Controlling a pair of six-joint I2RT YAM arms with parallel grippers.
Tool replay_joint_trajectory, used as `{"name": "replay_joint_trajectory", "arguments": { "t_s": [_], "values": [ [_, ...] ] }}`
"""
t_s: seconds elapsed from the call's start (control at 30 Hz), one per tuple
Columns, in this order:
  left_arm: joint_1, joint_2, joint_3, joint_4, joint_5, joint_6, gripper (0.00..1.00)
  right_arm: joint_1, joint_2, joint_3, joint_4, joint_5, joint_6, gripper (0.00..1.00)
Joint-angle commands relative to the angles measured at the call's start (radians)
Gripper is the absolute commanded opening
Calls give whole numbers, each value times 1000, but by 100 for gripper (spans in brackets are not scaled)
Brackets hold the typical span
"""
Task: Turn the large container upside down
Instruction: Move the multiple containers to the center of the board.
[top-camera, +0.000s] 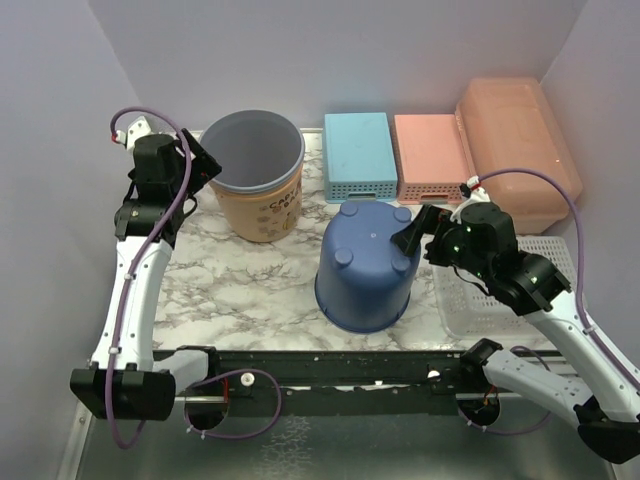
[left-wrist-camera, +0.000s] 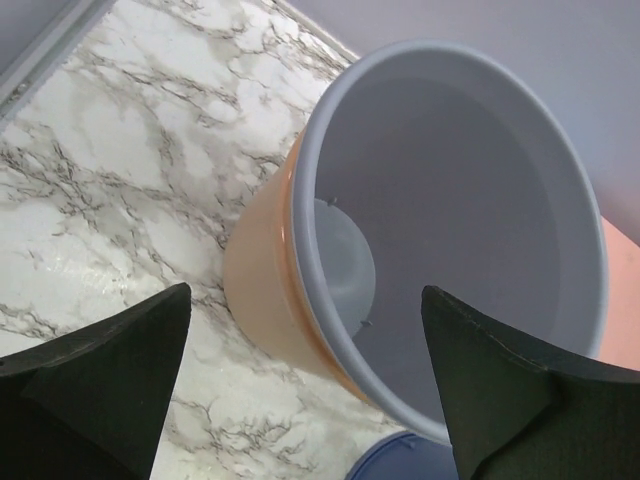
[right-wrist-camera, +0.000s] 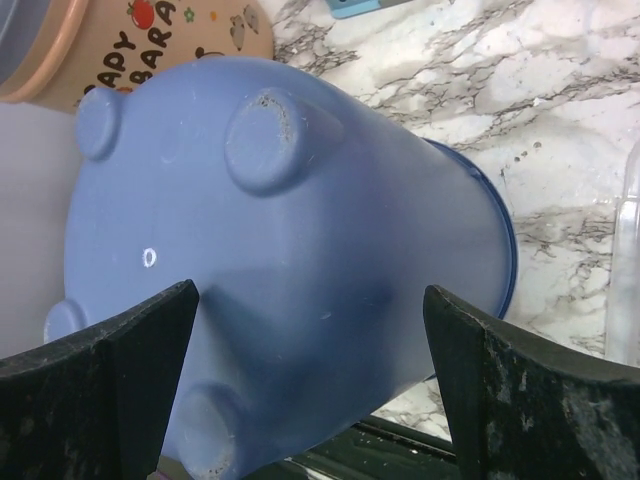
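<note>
We see the large container (top-camera: 367, 265) (a blue tub) upside down at mid-table, feet up, right gripper (top-camera: 418, 230) spread wide at its upturned base, left gripper (top-camera: 208, 165) likewise agape beside the orange bucket (top-camera: 262, 215), peach box (top-camera: 515, 150) well apart, back right.

An orange bucket (top-camera: 258, 185) stands upright left of centre on the marble table (top-camera: 240, 285), with a pale grey inside and cartoon lettering on its side. To its right, along the back wall, a light-blue basket (top-camera: 359, 156) and a pink basket (top-camera: 432, 155) sit just beside each other. A white perforated basket (top-camera: 458, 312) sits at the right.
</note>
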Motion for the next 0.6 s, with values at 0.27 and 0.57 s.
{"name": "replay_joint_trajectory", "arguments": {
  "t_s": [0.27,0.57],
  "values": [
    [-3,189,150,29,-47,88,76,-1,19,-3,29,-44,-13,98],
    [-3,250,166,31,-44,100,57,-1,21,4,28,-45,-20,98]
  ]
}}
